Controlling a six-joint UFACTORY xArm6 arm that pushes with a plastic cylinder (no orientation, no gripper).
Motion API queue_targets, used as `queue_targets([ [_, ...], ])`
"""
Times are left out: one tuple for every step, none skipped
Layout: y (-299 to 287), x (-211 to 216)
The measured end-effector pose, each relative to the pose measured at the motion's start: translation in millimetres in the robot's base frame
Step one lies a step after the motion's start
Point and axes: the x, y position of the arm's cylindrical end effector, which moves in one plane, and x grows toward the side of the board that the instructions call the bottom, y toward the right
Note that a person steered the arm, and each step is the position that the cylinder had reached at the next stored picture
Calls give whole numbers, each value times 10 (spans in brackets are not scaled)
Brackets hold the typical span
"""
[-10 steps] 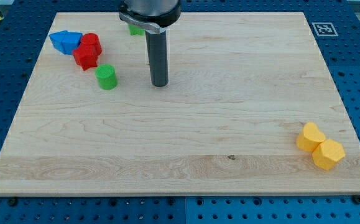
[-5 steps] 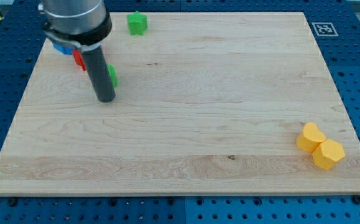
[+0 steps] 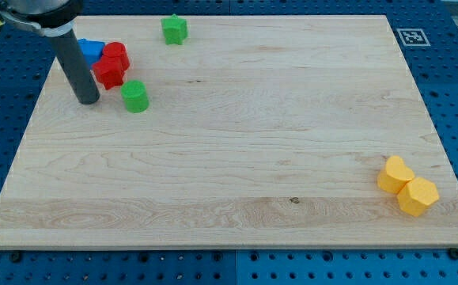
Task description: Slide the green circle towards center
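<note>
The green circle (image 3: 135, 96), a short green cylinder, stands on the wooden board (image 3: 236, 142) in the view's upper left. My tip (image 3: 87, 100) rests on the board just to the view's left of it, with a small gap between them. A red block (image 3: 111, 65) stands just above the green circle, and a blue block (image 3: 92, 51) sits behind the rod, partly hidden by it.
A green star-shaped block (image 3: 174, 29) lies near the board's top edge. Two yellow blocks, a heart shape (image 3: 393, 174) and a hexagon (image 3: 417, 196), touch each other at the view's lower right. A marker tag (image 3: 411, 36) is off the board's top right corner.
My tip has moved from the green circle's right, across in front of it, to its left. The blocks have not moved.
</note>
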Motion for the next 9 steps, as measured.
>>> queue_targets([
  [98,70],
  [287,273],
  [665,350],
  [1074,350],
  [1029,401],
  [659,483],
  [21,483],
  [-48,320],
  [78,-192],
])
